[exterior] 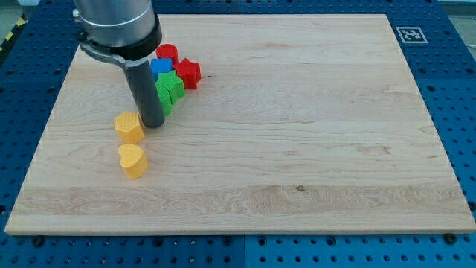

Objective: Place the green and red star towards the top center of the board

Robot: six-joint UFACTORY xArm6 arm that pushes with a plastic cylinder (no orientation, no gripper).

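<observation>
A red star (189, 72) and a green star (172, 88) lie touching in a cluster at the board's upper left. A blue block (161, 67) and a red round block (166, 53) sit just above them. My tip (153, 123) rests on the board just below and left of the green star, close to it; the rod hides the cluster's left side. The wooden board (297, 134) fills most of the view.
A yellow hexagon-like block (129, 127) lies just left of my tip. A yellow heart (133, 160) lies below it. A black-and-white marker (410, 34) is at the board's top right corner. The blue pegboard table (461, 89) surrounds the board.
</observation>
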